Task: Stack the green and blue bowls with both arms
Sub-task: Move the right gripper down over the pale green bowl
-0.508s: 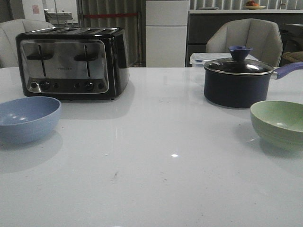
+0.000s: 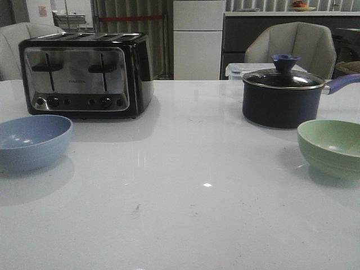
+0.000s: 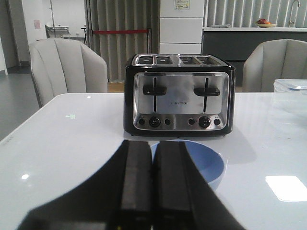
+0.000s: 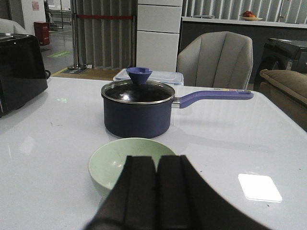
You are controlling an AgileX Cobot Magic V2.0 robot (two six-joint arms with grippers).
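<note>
The blue bowl (image 2: 31, 140) sits upright on the white table at the left edge, in front of the toaster. It also shows in the left wrist view (image 3: 206, 163), partly hidden behind my left gripper (image 3: 153, 146), whose jaws are pressed together and empty. The green bowl (image 2: 332, 147) sits upright at the right edge, in front of the saucepan. In the right wrist view the green bowl (image 4: 112, 163) lies just beyond my right gripper (image 4: 157, 160), which is shut and empty. Neither gripper shows in the front view.
A black and chrome toaster (image 2: 84, 73) stands at the back left. A dark navy lidded saucepan (image 2: 281, 95) with a purple handle stands at the back right, with a clear plastic box (image 2: 236, 70) behind it. Grey chairs stand beyond the table's far edge.
</note>
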